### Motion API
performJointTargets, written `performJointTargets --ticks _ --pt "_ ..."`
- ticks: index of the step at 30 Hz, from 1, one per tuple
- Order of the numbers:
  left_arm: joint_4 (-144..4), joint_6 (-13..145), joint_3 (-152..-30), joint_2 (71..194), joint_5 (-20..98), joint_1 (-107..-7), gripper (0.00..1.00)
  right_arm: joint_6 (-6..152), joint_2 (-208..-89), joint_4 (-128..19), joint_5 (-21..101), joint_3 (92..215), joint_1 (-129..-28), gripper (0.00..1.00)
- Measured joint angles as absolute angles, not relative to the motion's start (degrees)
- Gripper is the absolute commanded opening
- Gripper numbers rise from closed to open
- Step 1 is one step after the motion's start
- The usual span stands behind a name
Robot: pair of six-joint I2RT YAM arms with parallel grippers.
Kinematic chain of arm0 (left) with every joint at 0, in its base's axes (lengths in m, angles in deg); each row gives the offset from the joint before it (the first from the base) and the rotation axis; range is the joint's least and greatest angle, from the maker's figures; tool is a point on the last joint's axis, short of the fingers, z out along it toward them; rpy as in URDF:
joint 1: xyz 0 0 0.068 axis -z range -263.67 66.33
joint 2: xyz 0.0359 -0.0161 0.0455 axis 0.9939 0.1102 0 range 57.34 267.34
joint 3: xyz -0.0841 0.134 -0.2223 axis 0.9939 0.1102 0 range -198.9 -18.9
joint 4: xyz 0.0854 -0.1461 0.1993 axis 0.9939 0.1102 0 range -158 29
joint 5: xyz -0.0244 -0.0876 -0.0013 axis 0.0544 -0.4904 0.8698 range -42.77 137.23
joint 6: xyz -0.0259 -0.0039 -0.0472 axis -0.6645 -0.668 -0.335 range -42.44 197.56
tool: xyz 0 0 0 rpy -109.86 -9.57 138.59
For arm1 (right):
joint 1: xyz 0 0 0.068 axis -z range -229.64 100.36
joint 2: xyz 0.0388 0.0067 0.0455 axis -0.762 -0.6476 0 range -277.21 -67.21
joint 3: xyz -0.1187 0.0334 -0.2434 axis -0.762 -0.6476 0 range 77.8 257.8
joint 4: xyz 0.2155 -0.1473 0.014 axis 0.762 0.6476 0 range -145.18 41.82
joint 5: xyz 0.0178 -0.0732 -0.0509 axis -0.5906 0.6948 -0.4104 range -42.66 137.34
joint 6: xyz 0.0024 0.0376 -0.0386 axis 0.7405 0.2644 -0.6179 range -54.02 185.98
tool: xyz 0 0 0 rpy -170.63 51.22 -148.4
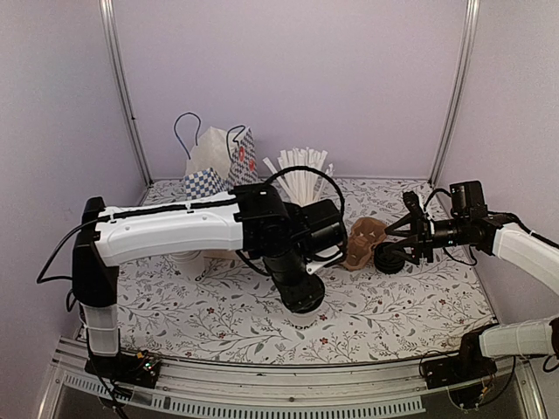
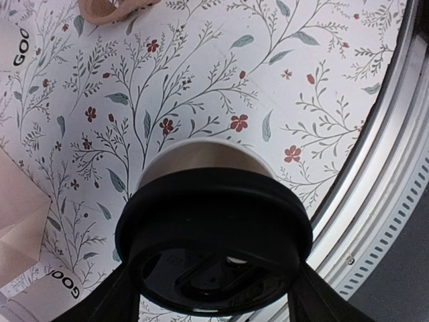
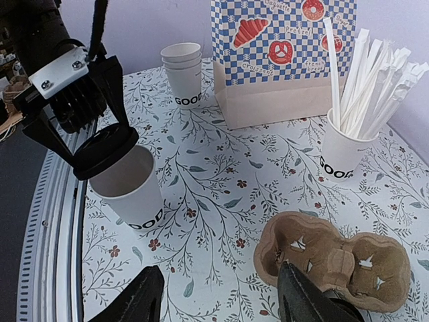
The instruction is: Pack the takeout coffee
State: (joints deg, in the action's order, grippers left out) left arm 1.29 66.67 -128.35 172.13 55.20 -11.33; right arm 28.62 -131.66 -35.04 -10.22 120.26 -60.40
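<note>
Right wrist view: the left arm's fingers point(image 3: 123, 114) are clamping the black lid point(image 3: 104, 151) by its rim and holding it tilted over the open mouth of the white cup point(image 3: 131, 198). Whether the lid is touching the cup rim cannot be told.
Left wrist view: the lid is spanning the gap between both fingers, and the cup wall is showing just beyond it.
Takeout coffee location: the cup is standing upright on the bench point(image 3: 221, 201), close to the metal rail point(image 3: 57, 221) at the near edge and apart from the cardboard carrier point(image 3: 335, 258).
Right arm's fingers point(image 3: 137, 298): these are standing apart, gripping nothing, and hovering near the carrier.
Step in hand: this is judged to be the seating of the lid; loading into the carrier is not yet begun.
Procedure: level the lid, centre it over the rim, then press straight down evenly. A tilted push is likely to tip the light cup or crease its rim.
Edges: the rail is lying just beside the cup, so a sideways shove is risking a slide toward the bench edge.
Open room: bare bench is lying between cup and carrier. The straw cup point(image 3: 342, 157), the bag point(image 3: 281, 60) and the cup stack point(image 3: 182, 77) are standing toward the back, off that path.
</note>
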Motion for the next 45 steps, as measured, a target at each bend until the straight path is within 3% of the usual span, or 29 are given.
performJointTargets --ticks 18,37,39,45 --pt "1.1 67.1 -128.8 174.8 54.7 -11.6 0.65 28.3 -131.7 -34.8 -10.2 120.2 -60.4 0.61" --pt "0.7 67.1 -129.6 175.4 54.8 -11.9 0.78 27.6 -131.8 -34.6 -10.2 120.2 -60.4 0.61" --pt "0.5 67.1 -129.6 175.4 54.9 -11.9 0.99 27.6 -131.8 -34.6 -10.2 120.2 -60.4 0.61" --pt "0.0 67.5 -129.6 175.4 55.3 -11.9 1.0 27.5 -131.9 -34.6 -10.2 120.2 -60.4 0.61"
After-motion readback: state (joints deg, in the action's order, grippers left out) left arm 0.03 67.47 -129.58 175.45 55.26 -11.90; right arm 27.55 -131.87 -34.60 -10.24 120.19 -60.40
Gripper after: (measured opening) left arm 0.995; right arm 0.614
